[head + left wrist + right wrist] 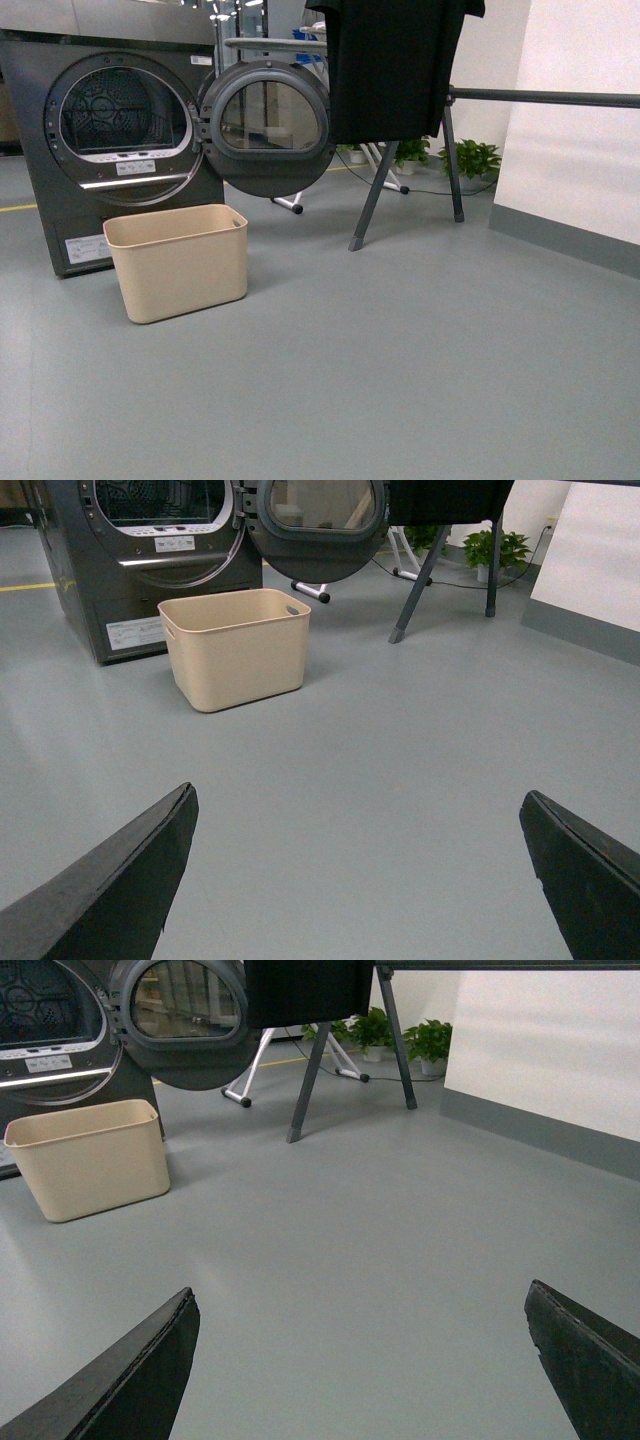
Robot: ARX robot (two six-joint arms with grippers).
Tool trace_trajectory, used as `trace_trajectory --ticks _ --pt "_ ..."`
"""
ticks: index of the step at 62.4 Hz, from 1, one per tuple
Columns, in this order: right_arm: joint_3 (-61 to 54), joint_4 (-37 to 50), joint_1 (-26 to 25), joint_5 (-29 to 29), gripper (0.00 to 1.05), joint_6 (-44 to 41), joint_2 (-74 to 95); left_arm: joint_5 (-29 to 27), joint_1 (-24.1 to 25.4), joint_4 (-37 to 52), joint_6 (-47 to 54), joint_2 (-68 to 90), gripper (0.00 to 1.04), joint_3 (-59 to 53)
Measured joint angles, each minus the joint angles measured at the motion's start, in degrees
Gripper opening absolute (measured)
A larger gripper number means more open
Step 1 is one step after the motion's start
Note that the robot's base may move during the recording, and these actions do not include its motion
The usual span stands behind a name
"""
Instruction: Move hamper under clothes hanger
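Front view gives us the hamper standing upright just in front of the dryer, below its open door; the clothes hanger stands to the dryer's right, a black garment draped over its bar. In the wrist views we see the left gripper and right gripper with jaws spread wide, holding nothing.
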State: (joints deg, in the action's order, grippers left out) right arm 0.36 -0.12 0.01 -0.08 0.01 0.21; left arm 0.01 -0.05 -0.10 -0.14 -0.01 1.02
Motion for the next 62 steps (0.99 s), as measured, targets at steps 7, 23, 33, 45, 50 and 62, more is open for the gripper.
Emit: trace_trajectory --ticks 7,23,33,45,50,62 --pt "0.0 0.0 0.0 0.0 0.97 0.0 0.0 0.0 0.0 0.0 0.0 0.0 0.98 0.0" --pt "0.0 0.0 0.0 0.0 0.97 0.0 0.0 0.0 0.0 0.0 0.0 0.0 0.98 0.0" --pt "0.0 0.0 0.0 0.0 0.97 0.0 0.0 0.0 0.0 0.0 0.0 0.0 0.98 0.0" --pt "0.0 0.0 0.0 0.0 0.97 0.0 0.0 0.0 0.0 0.0 0.0 0.0 0.98 0.0" --pt "0.0 0.0 0.0 0.0 0.97 0.0 0.0 0.0 0.0 0.0 0.0 0.0 0.98 0.0" --pt "0.0 0.0 0.0 0.0 0.97 0.0 0.0 0.0 0.0 0.0 0.0 0.0 0.98 0.0"
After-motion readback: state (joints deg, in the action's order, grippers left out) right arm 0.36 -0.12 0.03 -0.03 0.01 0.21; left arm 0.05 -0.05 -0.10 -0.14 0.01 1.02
